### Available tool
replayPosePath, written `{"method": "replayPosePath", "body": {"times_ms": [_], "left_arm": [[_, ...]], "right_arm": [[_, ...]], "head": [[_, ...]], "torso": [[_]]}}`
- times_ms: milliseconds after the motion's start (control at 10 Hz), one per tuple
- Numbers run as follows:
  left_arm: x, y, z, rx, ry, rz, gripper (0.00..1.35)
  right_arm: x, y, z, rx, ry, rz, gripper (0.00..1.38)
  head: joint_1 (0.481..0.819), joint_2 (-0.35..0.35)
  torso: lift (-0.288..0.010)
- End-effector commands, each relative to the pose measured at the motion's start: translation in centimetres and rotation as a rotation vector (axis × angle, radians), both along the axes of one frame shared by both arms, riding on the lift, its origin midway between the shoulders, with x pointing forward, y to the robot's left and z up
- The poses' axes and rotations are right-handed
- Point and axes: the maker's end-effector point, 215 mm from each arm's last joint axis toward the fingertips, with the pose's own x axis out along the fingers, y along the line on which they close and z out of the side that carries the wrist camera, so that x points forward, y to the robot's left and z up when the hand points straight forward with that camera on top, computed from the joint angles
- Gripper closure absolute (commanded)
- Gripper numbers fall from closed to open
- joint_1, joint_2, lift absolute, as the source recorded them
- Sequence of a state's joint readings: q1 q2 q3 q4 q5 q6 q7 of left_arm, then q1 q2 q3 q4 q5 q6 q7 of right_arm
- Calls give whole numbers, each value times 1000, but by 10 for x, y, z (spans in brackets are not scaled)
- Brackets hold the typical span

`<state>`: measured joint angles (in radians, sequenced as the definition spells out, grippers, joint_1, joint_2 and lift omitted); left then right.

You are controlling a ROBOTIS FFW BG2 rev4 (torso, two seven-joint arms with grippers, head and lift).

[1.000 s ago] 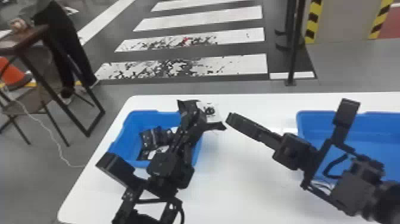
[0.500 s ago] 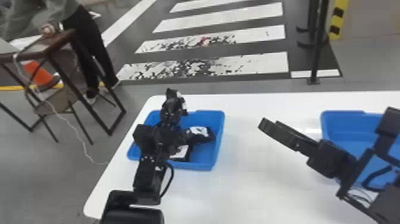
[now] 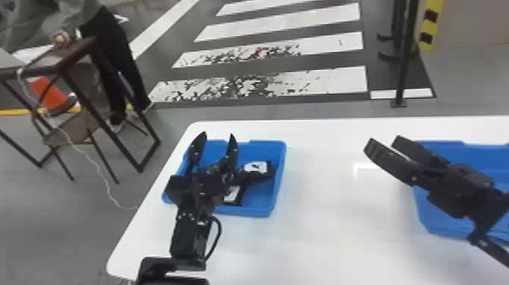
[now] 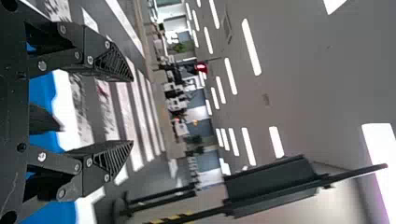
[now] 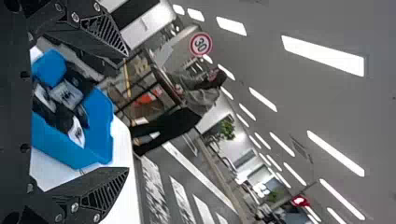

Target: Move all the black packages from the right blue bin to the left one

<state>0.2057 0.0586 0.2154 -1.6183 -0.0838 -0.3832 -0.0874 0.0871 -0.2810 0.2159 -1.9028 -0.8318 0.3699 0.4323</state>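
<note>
White round-cornered desk [image 3: 341, 227]; right blue plastic bin [image 3: 439, 223], contents hard to make out; left blue plastic bin [image 3: 261, 211]. My right black two-fingered tool [image 3: 383, 144] moves, fingers apart. And my left black two-fingered tool [image 3: 218, 134] has swung over the left bin, spread and empty! Black packages with white labels [image 3: 257, 168] lie inside: likely another delivered.

Head view has shifted left since the first frame. Black package with white label, earlier at left gripper [image 3: 216, 135] above left blue bin [image 3: 279, 178], gone from there; gripper now farther left over bin, fingers visibly spread. Right gripper [image 3: 381, 144] shifted toward right blue bin [image 3: 439, 223].
</note>
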Motion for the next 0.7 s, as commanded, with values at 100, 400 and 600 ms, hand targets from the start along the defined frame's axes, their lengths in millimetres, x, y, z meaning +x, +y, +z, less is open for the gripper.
{"method": "replayPosePath", "body": {"times_ms": [100, 400, 600], "left_arm": [[-44, -53, 61, -142, -107, -101, 196], [-91, -99, 64, -275, 12, -185, 196], [-109, -88, 64, -359, 18, -168, 200]], "right_arm": [[6, -72, 11, -163, -146, -196, 182], [-24, -132, 2, -329, -181, -339, 183], [-45, -167, -4, -417, -167, -435, 183]], "head": [[693, 293], [695, 160], [695, 92]], "torso": [[-140], [-140], [-140]]}}
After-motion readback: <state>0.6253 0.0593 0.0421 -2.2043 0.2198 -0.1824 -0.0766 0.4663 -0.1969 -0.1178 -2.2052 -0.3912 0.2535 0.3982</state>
